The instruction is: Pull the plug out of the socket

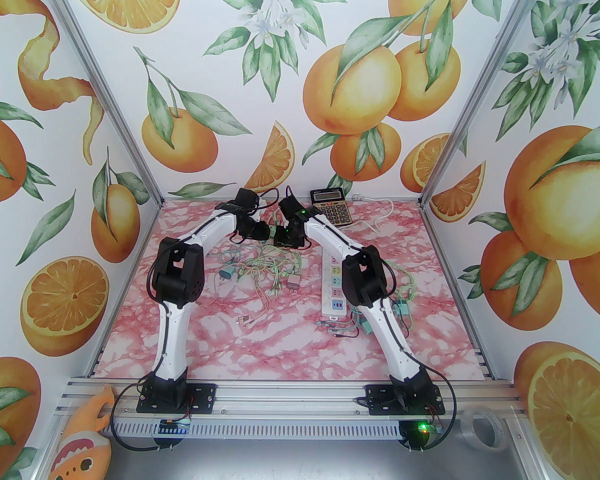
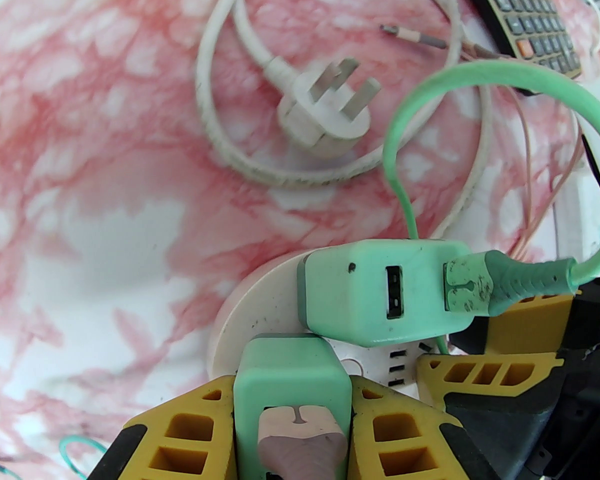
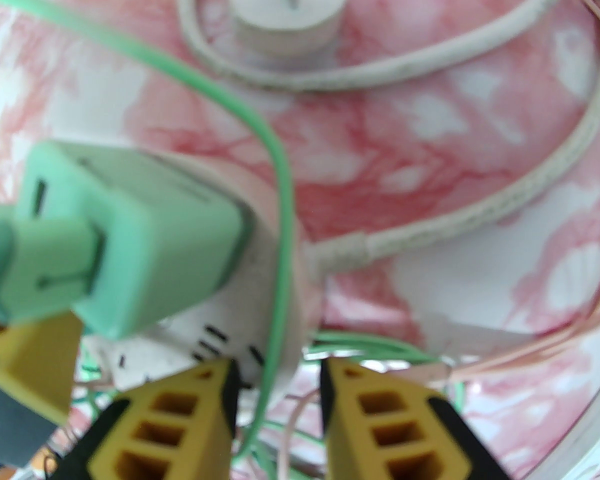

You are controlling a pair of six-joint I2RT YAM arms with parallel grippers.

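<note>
1. From above, we see the left fingers [image 1: 266, 231] and the right fingers [image 1: 283, 240] meeting tip to tip at the far middle of the pink marbled desk [image 1: 260, 338]. They are too small here for us to tell their gap. A calculator [image 1: 330, 206] lies just beyond them to the right. A white power strip [image 1: 333, 288] lies on the near side of the right fingers, and a tangle of thin cables [image 1: 265, 273] on the near side of the left ones.

2. At the left wrist, we see the left fingers [image 2: 180, 428] drawn narrow onto the mint-green plug [image 2: 292, 383], one pad against each side. A pink connector [image 2: 300, 443] sits in the plug's near face. The plug's far end meets the round white socket [image 2: 240, 318] just ahead of the fingertips. A second green adapter [image 2: 380, 298] stands on the same socket, just beyond the plug. Further ahead, a loose white three-pin plug [image 2: 325, 113] lies on the desk.

3. At the right wrist, we see the right fingers [image 3: 200, 418] a narrow gap apart. The socket's [image 3: 280, 278] rim and a thin green cable [image 3: 275, 248] pass between them. We cannot tell whether they press on the rim. The second adapter [image 3: 130, 238] sits ahead and to their left.
</note>
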